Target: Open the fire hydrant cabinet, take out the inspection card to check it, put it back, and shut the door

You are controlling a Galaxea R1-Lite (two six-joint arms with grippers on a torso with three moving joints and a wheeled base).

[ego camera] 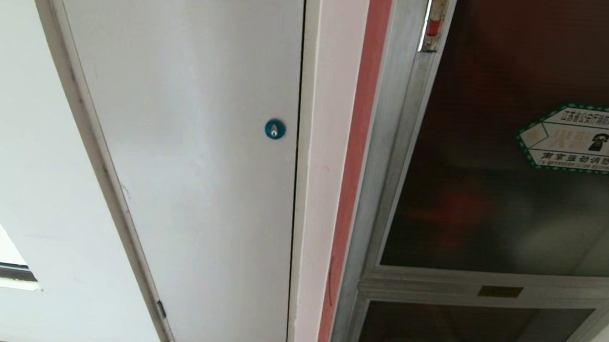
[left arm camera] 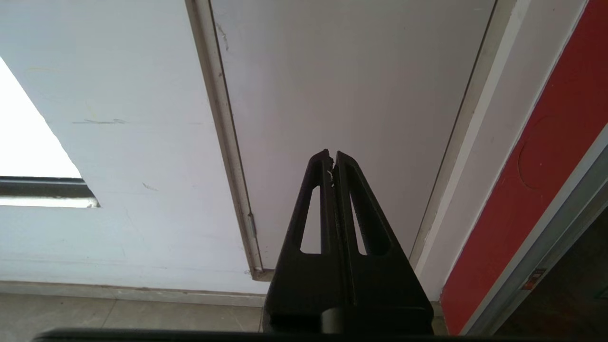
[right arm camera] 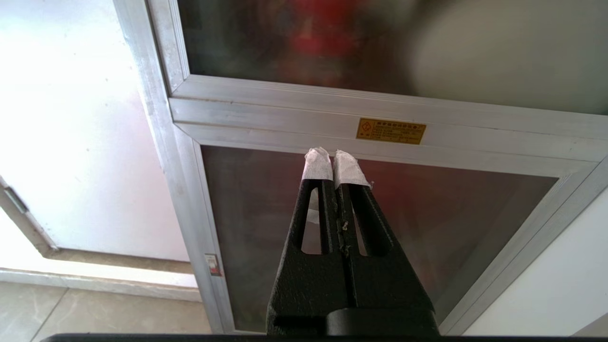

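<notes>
Nearest, both arms hang low — left gripper (left arm camera: 332,159) pinched together, empty, facing the white door (ego camera: 191,149); right gripper (right arm camera: 335,164) likewise clamped on nothing. Beyond stands the fire hydrant cabinet (ego camera: 386,196) — its door (ego camera: 492,165) closed.

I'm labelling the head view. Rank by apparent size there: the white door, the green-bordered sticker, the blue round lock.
1. white door
2. green-bordered sticker, cut off by the picture's edge, so only partly seen
3. blue round lock

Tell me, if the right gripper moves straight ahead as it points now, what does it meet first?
Probably the lower glass panel of the fire hydrant cabinet; the right gripper is shut and empty, depth unclear.
</notes>
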